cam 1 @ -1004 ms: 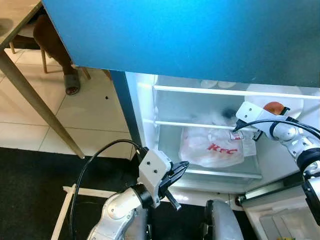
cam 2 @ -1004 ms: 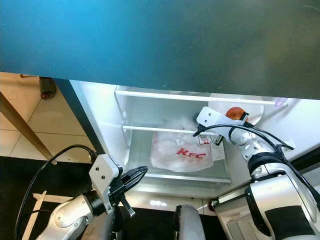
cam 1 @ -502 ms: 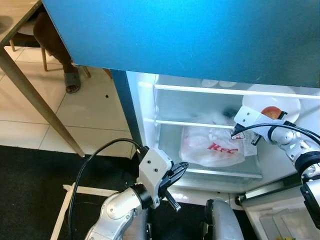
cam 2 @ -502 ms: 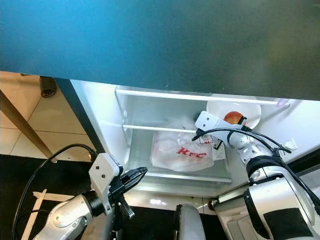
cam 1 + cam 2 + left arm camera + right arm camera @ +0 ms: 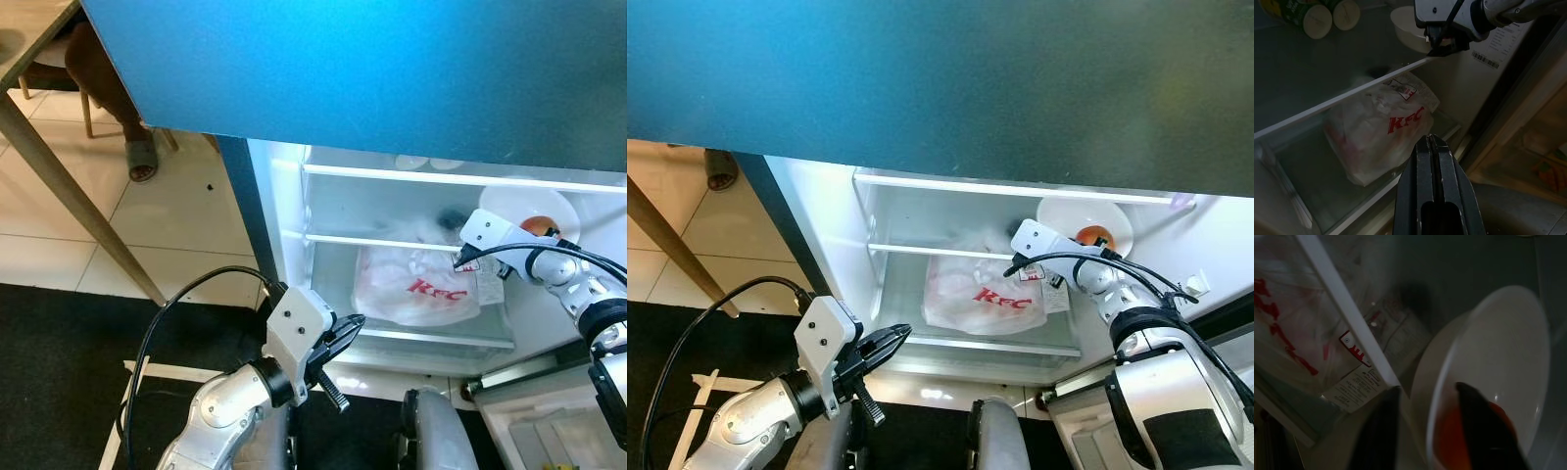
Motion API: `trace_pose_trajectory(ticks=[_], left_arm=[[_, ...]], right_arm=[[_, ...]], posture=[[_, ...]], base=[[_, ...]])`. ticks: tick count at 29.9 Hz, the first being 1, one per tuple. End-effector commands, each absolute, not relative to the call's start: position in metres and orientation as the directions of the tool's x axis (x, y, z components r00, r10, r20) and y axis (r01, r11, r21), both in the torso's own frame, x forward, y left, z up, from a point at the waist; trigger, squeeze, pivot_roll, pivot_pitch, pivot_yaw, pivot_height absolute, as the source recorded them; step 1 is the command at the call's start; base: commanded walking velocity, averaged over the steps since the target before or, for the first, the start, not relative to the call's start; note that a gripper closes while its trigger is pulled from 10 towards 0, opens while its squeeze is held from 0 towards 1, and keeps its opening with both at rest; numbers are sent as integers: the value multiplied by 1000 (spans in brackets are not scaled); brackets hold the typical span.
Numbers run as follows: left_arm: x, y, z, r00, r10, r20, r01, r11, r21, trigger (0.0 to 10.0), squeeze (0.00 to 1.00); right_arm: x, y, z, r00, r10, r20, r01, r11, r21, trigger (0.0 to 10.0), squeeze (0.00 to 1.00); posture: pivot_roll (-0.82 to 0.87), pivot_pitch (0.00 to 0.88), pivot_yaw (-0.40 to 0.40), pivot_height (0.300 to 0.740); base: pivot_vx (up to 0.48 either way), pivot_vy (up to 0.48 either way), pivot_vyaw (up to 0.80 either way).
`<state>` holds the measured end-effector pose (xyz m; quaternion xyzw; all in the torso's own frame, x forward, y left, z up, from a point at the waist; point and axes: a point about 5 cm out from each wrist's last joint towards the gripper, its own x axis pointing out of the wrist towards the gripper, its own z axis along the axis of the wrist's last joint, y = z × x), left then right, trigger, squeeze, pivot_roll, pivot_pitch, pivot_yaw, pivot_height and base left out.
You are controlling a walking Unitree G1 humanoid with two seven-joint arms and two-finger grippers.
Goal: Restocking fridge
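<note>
Inside the open fridge [image 5: 284,211], the right gripper's open fingers straddle the near rim of a white bowl [image 5: 1085,221] holding something orange-red, on the middle shelf just above the KFC bag [image 5: 416,286]. The bowl looks rigid, smooth and breakable, so a level rim hold seems wise. The left gripper [image 5: 338,338], fingers pressed together, hangs below the fridge.

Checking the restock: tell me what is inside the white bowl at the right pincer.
The white bowl holds something round and orange-red. The right pincer stands open around the bowl's rim, one finger inside covering part of it, so I cannot tell what it is.
</note>
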<state>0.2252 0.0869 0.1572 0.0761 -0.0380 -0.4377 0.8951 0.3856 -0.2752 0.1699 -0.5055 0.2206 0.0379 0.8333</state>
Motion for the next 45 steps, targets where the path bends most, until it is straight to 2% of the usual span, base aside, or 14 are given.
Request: trace_pose_trajectory(ticks=[1, 2, 3, 4, 5, 19, 27, 33, 34, 36, 38, 43, 45], left_arm=[[220, 88, 153, 602, -798, -25, 791, 591, 157, 10000, 0], [220, 89, 153, 603, -798, -29, 791, 592, 158, 10000, 0], [220, 89, 153, 604, -797, -31, 790, 592, 159, 10000, 0], [220, 89, 153, 604, -797, -31, 790, 592, 159, 10000, 0], [221, 89, 154, 606, -795, -32, 788, 594, 160, 10000, 0], [227, 91, 155, 620, -784, -32, 777, 608, 163, 10000, 0], [232, 87, 154, 609, -793, -30, 785, 596, 168, 10000, 0], [232, 81, 151, 567, -823, -47, 813, 549, 194, 10000, 0], [233, 78, 150, 557, -830, -45, 820, 540, 192, 10000, 0], [234, 76, 149, 558, -829, -37, 819, 543, 183, 10000, 0], [234, 74, 149, 557, -830, -31, 820, 544, 178, 10000, 0], [234, 72, 145, 540, -841, -44, 830, 523, 195, 10000, 0], [234, 72, 141, 546, -837, -48, 828, 530, 182, 10000, 0]], right_arm=[[381, -279, 161, 887, -174, -429, -293, 505, -812, 10000, 533], [382, -278, 161, 887, -173, -427, -294, 500, -814, 10000, 416], [382, -278, 162, 888, -174, -425, -295, 495, -818, 10000, 192], [382, -278, 162, 888, -174, -425, -295, 495, -818, 10000, 192], [382, -278, 163, 891, -175, -418, -292, 483, -825, 10000, 0], [386, -282, 176, 915, -222, -337, -237, 380, -894, 10000, 0], [384, -275, 165, 924, -179, -338, -236, 427, -873, 10000, 0], [386, -264, 161, 934, -123, -335, -231, 505, -832, 10000, 0], [387, -260, 162, 946, -105, -306, -204, 543, -815, 10000, 0], [388, -256, 162, 957, -91, -274, -179, 558, -810, 10000, 0], [388, -251, 160, 963, -70, -261, -184, 539, -822, 10000, 0], [387, -238, 151, 976, -15, -217, -170, 568, -805, 10000, 0], [384, -231, 141, 972, 22, -235, -207, 557, -804, 10000, 0]], posture=[[216, 390, -36, 618], [216, 389, -35, 618], [216, 390, -35, 618], [216, 390, -35, 618], [216, 390, -34, 618], [213, 385, -27, 618], [183, 368, -17, 618], [160, 358, 0, 618], [154, 356, 3, 618], [148, 349, 7, 618], [142, 342, 8, 618], [121, 324, 13, 618], [99, 311, 10, 618]], base=[[0, 0, 0], [0, 0, 0], [0, 0, 0], [0, 0, 0], [0, 0, 0], [0, 0, 0], [0, 0, 0], [0, 0, 0], [0, 0, 0], [0, 0, 0], [0, 0, 0], [0, 0, 0], [0, 0, 0]])
